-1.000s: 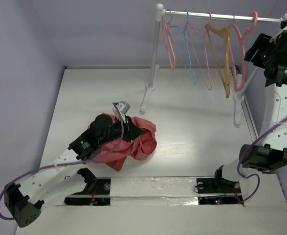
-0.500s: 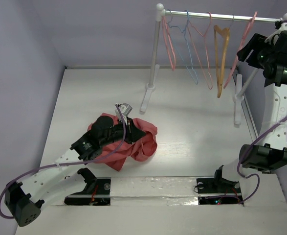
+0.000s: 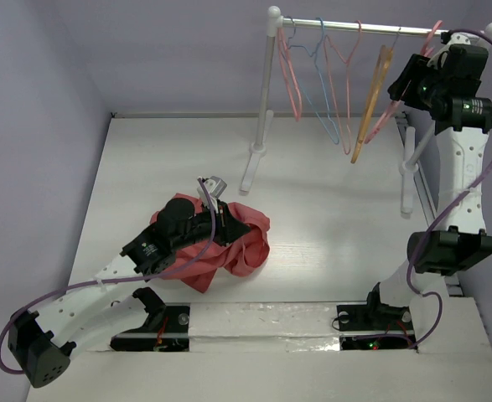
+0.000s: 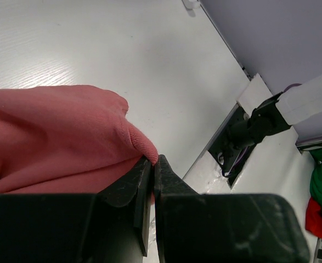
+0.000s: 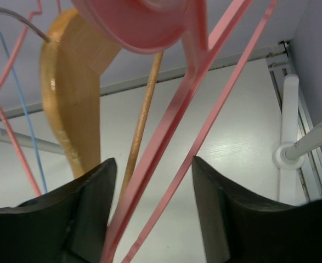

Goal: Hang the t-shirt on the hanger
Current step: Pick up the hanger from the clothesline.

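Fetching of the hanger (image 3: 388, 115) is judged to be the step in hand, while the t-shirt (image 3: 237, 243) is held by the other arm.

From the top external view, the t-shirt is seen crumpled in a soft salmon-red heap on the white bench (image 3: 329, 226), ahead of the left arm's base. The left pincer (image 3: 210, 188) is set at the heap's far edge. The right pincer (image 3: 403, 84) is raised to the metal rail (image 3: 346, 26), at the thick pink hanger. That hanger is tilted beside the orange-tan hanger (image 3: 367, 113). Thin wire hangers (image 3: 294, 84) are hung further left.

In the left wrist view, the left pincer (image 4: 154, 162) is pressed together on a rounded fold of matte cloth.

In the right wrist view, the right pincer (image 5: 152, 164) is spread wide. The hanger's (image 5: 174, 123) smooth, flat-sided plastic arms are passed between the fingers and are not clamped. The next move, by judgement, calls for the fingers to be closed on one rigid arm. The broad hook is then to be lifted clear of the rail without the glossy tan neighbour being dragged along.
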Controlling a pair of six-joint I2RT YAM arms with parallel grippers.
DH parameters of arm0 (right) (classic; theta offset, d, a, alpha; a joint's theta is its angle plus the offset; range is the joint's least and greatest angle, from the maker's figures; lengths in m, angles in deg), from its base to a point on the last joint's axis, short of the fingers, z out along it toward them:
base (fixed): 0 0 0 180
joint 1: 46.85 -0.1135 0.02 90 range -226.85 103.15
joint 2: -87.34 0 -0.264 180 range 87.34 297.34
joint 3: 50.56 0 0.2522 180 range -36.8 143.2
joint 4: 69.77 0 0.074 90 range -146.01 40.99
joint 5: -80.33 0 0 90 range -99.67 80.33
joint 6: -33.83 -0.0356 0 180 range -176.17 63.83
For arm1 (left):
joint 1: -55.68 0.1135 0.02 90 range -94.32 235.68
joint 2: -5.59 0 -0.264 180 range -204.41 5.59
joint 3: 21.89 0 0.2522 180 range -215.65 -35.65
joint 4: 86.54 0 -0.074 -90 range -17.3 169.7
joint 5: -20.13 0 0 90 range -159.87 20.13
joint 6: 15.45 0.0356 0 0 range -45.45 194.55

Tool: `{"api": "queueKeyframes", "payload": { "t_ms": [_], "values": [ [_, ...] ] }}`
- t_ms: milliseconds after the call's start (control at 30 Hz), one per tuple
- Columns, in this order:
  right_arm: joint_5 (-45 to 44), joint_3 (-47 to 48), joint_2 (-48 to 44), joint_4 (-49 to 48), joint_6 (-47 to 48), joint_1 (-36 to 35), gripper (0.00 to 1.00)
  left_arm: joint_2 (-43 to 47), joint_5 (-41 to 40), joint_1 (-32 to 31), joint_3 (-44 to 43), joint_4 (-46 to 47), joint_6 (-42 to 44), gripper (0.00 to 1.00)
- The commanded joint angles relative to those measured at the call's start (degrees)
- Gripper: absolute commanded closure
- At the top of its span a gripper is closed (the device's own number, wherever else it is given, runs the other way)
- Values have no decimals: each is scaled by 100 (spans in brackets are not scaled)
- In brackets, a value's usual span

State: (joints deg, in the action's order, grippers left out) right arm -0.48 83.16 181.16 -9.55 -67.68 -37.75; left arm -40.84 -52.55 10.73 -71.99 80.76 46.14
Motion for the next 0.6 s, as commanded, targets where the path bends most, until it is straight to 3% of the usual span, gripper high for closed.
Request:
{"api": "queueKeyframes", "payload": {
  "t_ms": [0,467,567],
  "values": [
    [-532,265,-109,39,87,-49,41,56,17,-31,13,333,-25,100],
    [-1183,62,-277,65,219,-49,48,82,26,-31,-40,298,-16,100],
    [-1279,45,-277,74,237,-49,53,108,26,-31,-31,290,-16,100]
  ]
}}
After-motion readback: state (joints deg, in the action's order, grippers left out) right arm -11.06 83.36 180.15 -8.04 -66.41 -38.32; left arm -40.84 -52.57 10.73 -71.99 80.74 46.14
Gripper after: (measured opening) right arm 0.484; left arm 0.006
